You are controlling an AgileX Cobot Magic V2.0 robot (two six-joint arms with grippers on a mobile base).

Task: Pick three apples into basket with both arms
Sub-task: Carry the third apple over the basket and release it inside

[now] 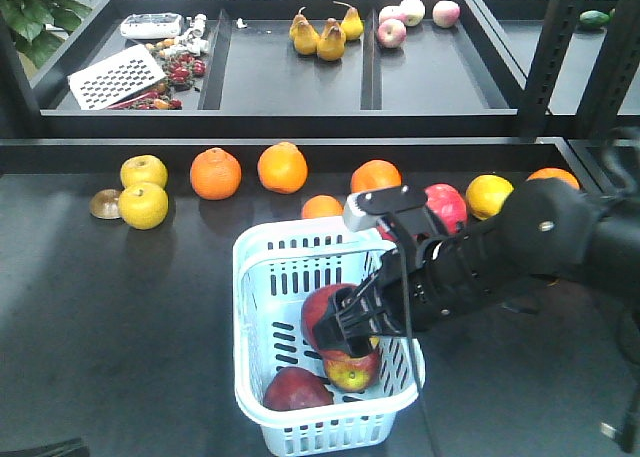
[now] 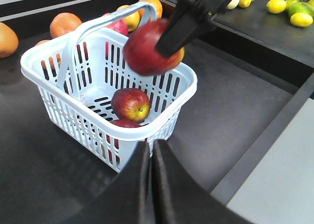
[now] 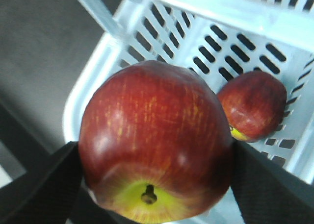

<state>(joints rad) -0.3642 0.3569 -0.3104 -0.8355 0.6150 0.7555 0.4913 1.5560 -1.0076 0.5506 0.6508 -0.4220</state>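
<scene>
The pale blue-white basket (image 1: 250, 277) stands on the dark table. My right gripper (image 1: 338, 327) is shut on a dark red apple (image 1: 322, 312) and holds it above the basket's inside. In the right wrist view that apple (image 3: 154, 136) fills the space between both black fingers (image 3: 44, 185), stem end towards the camera. Two more apples lie on the basket floor, one at the near end (image 1: 297, 389) and one under the held apple (image 1: 352, 370). My left gripper (image 2: 151, 146) is shut and empty, well away from the basket.
Oranges (image 1: 216, 173) and yellow fruit (image 1: 143, 205) line the table's back ledge. A brighter red apple (image 1: 447, 205) sits behind my right arm. The raised shelf behind holds pears (image 1: 325, 35), pale apples (image 1: 392, 32) and a white grater (image 1: 115, 77).
</scene>
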